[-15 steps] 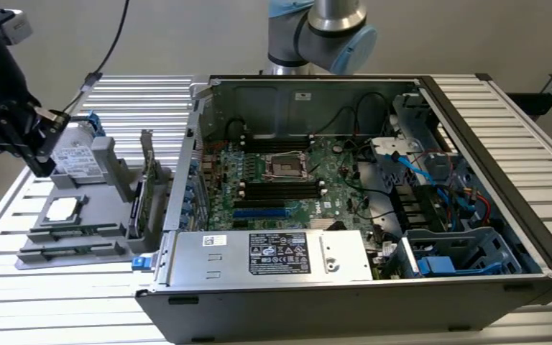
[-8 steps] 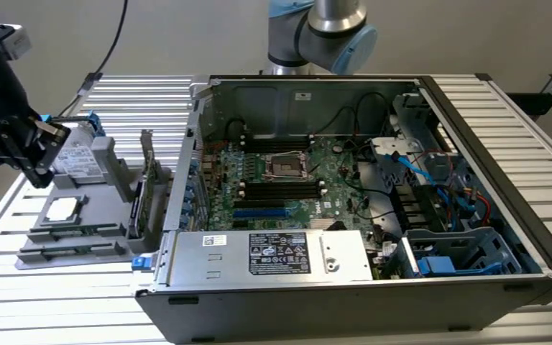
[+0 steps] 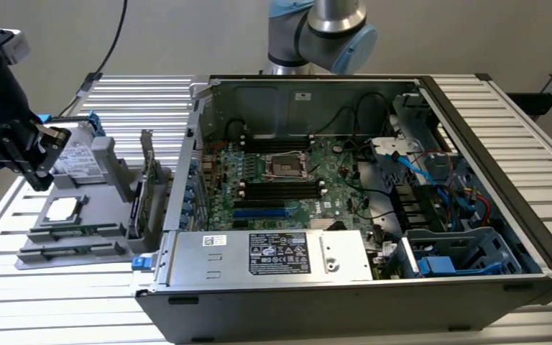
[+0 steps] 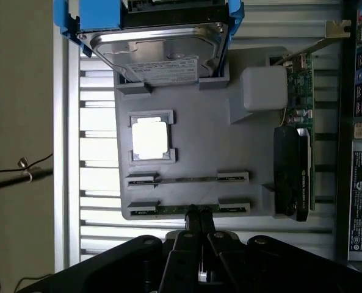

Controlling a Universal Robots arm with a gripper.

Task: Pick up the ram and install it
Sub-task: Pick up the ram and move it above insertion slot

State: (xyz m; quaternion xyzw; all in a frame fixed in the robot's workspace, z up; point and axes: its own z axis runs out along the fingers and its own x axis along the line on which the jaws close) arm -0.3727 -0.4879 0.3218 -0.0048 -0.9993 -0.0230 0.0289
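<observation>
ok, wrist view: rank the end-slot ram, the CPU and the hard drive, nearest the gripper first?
1. ram, end slot of the tray, right by the gripper.
2. CPU, mid-tray pocket.
3. hard drive, opposite end of the tray.

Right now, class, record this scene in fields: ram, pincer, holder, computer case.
ram: two green sticks, this and another, lying in the gray holder
pincer: shut, empty, over the first stick's middle
holder: on slatted table, also carries hard drive, processor, expansion card
computer case: open, motherboard exposed
</observation>
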